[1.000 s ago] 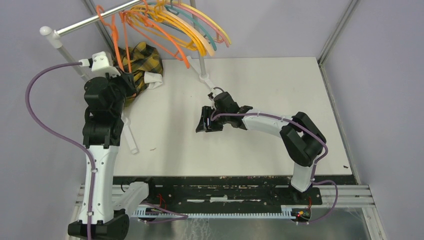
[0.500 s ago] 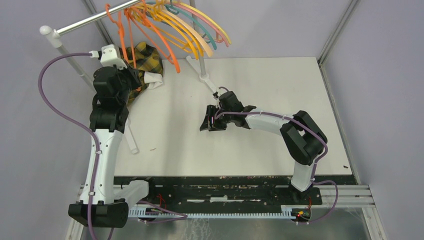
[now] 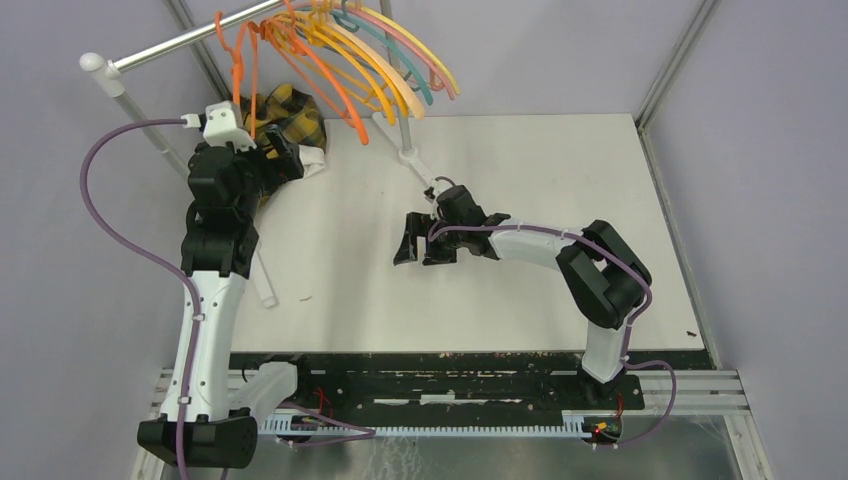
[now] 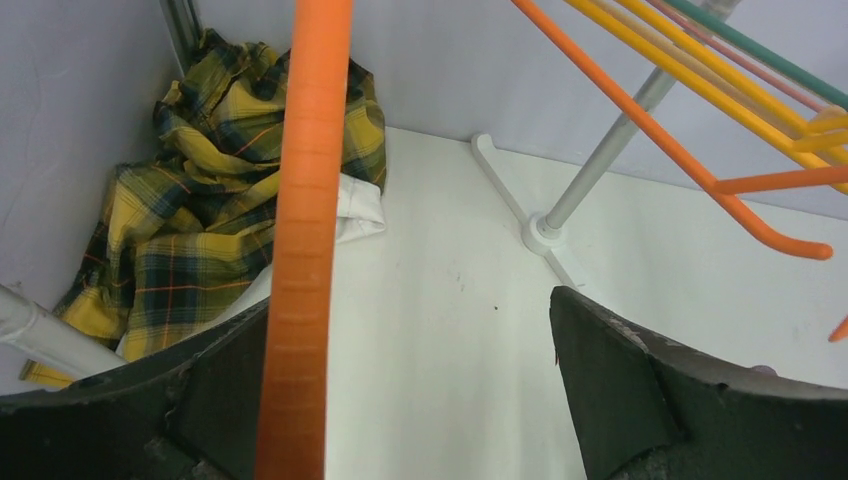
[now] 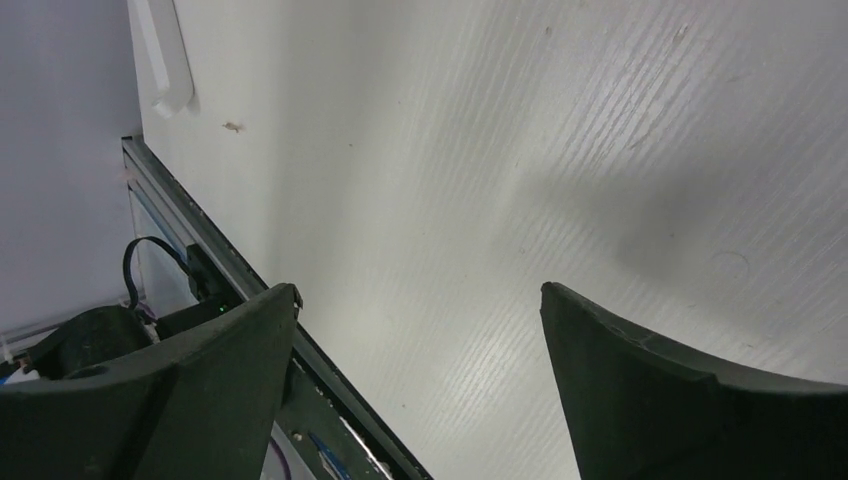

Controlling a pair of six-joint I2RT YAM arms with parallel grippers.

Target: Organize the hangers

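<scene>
Several hangers [image 3: 385,70] in orange, yellow, peach, teal and pink hang bunched on the rack's silver rail [image 3: 165,45]. One orange hanger [image 3: 243,85] hangs a little left of the bunch. My left gripper [image 3: 283,152] is just below it, jaws wide open. In the left wrist view this orange hanger [image 4: 305,230] runs down between the jaws, close by the left finger [image 4: 225,400], and is not clamped. The left gripper [image 4: 410,300] holds nothing. My right gripper [image 3: 408,246] hovers low over mid-table, open and empty, and the right wrist view shows the right gripper [image 5: 420,287] over bare table.
A yellow-black plaid cloth [image 3: 300,125] lies crumpled at the back left, under my left gripper. The rack's upright pole [image 4: 600,160] and its white foot [image 3: 410,155] stand behind the right gripper. Another white rack pole [image 3: 125,85] rises at far left. Grey walls close the back and sides.
The left gripper has opened and let go of the orange hanger, which now hangs nearer the bunch. The right gripper's jaws have opened wider; that arm has hardly moved.
</scene>
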